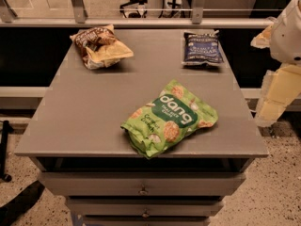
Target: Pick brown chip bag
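Brown bag (100, 46) is at the far-left corner of the tabletop (89, 117). It lies flat, dark end toward the back, tan end toward the middle. It's crumpled, so the top face is uneven. Nothing touches it and there's bare grey to its front and right, so it's reachable from above or from the front.

Blue bag (202, 48) is far-right, well apart. Green bag (169, 117) is front-centre, right at the near edge. The three look spread out as distractors, none blocking another.

Tool (277, 91) is off the tabletop's right edge, about level with the green bag, under the arm (289, 32). Spread, not pressed together.

My read: reach not started. The target is the diagonally opposite corner, so the path crosses between green and blue. Keep height there to avoid snagging either.
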Controlling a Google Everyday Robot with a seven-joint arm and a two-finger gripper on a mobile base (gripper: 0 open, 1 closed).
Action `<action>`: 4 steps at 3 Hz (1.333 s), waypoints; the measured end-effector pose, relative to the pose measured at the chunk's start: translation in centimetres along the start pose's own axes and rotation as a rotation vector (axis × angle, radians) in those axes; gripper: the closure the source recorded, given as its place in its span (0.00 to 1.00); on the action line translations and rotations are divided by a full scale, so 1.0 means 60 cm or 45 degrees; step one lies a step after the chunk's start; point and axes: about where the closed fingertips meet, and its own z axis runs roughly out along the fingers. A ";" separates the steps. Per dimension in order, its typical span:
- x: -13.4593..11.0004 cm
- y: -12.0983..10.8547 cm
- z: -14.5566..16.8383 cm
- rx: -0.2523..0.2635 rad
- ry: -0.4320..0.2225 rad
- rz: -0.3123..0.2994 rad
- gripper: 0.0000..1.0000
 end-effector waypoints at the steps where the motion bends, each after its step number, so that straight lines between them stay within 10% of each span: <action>1: 0.000 0.000 0.000 0.000 0.000 0.000 0.00; 4: -0.217 -0.229 0.191 0.074 -0.384 0.012 0.00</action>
